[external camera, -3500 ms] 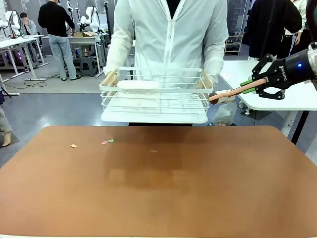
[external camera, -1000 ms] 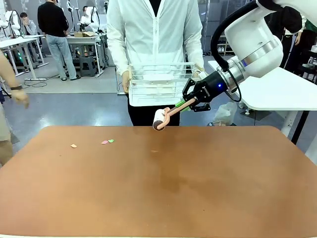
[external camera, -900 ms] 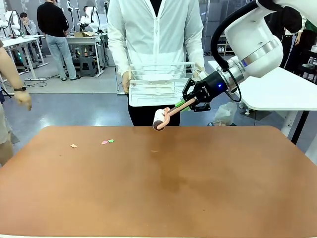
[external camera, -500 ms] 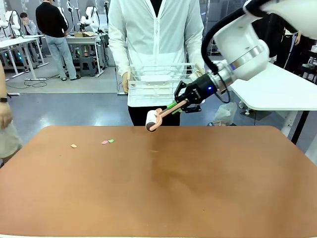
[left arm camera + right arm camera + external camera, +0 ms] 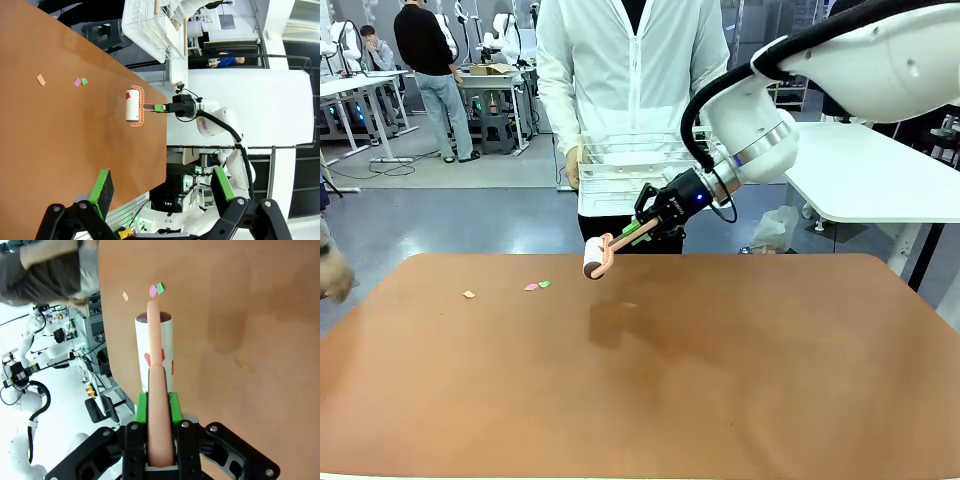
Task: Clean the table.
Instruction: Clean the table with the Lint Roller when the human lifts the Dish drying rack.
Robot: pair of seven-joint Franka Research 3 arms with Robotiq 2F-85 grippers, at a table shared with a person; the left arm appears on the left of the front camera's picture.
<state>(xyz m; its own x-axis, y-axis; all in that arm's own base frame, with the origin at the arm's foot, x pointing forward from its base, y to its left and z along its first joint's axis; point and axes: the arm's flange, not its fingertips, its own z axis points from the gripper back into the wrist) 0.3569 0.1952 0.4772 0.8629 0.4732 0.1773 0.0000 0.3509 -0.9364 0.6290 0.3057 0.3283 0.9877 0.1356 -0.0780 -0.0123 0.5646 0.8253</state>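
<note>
Workshop benches stand behind; the table spans the foreground, between us and a person holding a wire basket; within the last second our right gripper, clamped on the lint roller handle, has swung left and lower toward the paper scraps; we judge rolling imminent; our left gripper hangs open, empty; the tabletop is matte, reddish-brown, smooth, littered at far left.
</note>
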